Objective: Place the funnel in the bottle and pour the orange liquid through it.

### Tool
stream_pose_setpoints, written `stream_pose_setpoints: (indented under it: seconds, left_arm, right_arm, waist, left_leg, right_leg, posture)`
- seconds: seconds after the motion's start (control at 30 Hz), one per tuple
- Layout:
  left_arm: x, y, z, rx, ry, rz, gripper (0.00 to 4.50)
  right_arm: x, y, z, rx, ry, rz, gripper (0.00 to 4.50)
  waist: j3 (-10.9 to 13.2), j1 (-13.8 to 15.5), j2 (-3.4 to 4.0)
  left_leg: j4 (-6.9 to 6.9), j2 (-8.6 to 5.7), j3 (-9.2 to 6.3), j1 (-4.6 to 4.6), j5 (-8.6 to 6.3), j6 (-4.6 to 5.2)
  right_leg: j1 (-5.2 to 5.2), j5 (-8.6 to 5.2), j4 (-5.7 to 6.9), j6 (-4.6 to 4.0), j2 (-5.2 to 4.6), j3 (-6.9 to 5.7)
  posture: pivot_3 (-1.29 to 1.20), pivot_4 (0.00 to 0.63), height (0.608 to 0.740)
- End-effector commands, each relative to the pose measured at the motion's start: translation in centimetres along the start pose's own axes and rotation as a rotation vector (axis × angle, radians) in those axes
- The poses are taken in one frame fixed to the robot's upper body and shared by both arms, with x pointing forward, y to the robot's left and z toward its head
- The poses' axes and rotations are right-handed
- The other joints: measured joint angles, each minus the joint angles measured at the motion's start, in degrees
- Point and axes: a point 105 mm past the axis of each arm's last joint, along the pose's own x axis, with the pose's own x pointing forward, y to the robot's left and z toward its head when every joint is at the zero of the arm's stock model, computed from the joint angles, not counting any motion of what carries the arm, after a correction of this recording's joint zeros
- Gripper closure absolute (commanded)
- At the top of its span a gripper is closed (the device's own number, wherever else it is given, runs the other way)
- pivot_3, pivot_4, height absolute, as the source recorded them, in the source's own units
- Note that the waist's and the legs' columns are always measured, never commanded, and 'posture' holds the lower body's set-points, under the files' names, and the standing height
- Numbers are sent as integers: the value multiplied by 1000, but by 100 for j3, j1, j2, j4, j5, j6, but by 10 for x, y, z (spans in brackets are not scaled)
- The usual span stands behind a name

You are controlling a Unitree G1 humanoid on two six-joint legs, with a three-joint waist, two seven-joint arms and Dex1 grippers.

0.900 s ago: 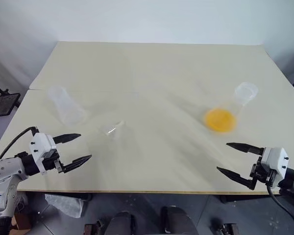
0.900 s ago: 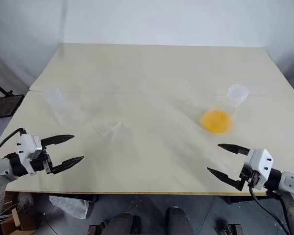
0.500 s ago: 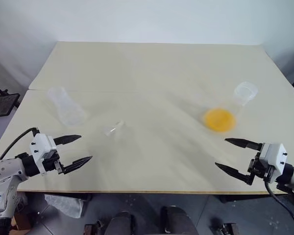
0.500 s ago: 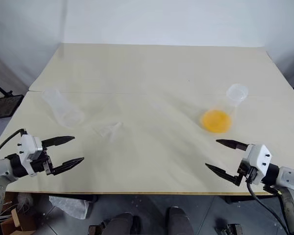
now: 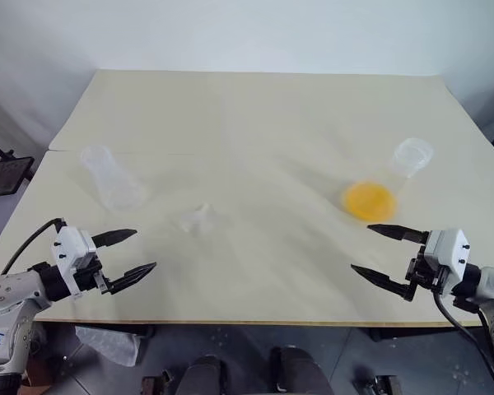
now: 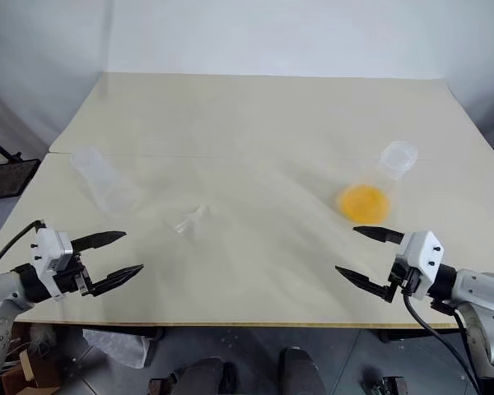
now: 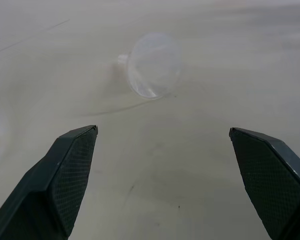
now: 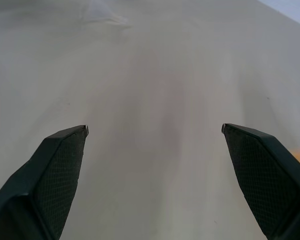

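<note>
The small clear funnel [image 5: 193, 218] lies on its side on the cream table, left of centre, and shows ahead between my left fingers in the left wrist view [image 7: 152, 65]. Farther left stands the frosted bottle [image 5: 107, 175]. At the right, the orange liquid [image 5: 369, 200] fills the base of a clear long-necked flask [image 5: 412, 156]. My left gripper [image 5: 144, 249] hovers open near the front left edge, short of the funnel. My right gripper [image 5: 361, 247] is open just in front of the flask, holding nothing.
The table [image 5: 255, 123] is made of two tops joined by a seam across the back third. Its front edge runs just under both grippers. A dark rack [image 5: 4, 173] stands off the table's left side.
My right gripper has moved left and a little farther onto the table, nearer the flask's base. The left gripper has hardly moved. Nothing on the table has shifted.
</note>
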Motion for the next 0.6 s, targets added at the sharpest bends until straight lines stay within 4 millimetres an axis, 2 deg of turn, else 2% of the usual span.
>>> stream_pose_setpoints:
  seconds: [0.03,0.2,0.37,0.47,0.6]
  left_arm:
    - [-5,1,10,22,-40,33,14]
    - [-8,4,11,11,-64,82,14]
    - [-21,13,14,-14,-107,238,14]
    - [-37,16,3,-65,-123,386,14]
    - [-77,21,-24,-143,-118,665,14]
  right_arm:
    - [1,-1,10,-27,-25,4,0]
    - [4,-3,10,-29,-45,-1,0]
    - [14,1,14,-17,-96,4,0]
    - [28,2,25,-9,-164,-1,0]
    - [44,2,47,-25,-258,-2,0]
  waist:
    - [0,3,0]
    - [0,1,0]
    - [0,0,0]
    - [0,-22,0]
    - [0,-15,-1]
  left_leg:
    - [0,0,-1,0,0,0]
    - [0,0,0,0,0,0]
    - [0,0,0,0,0,0]
    - [0,0,0,1,0,0]
    - [0,1,3,1,0,-1]
  right_leg:
    - [0,0,0,0,0,0]
    - [0,0,-1,0,0,0]
    - [0,0,1,0,0,0]
    - [-1,0,4,0,1,0]
    - [-6,0,12,0,1,1]
  posture:
    - [0,150,740]
    - [0,150,740]
    - [0,150,740]
    - [0,150,740]
    - [0,150,740]
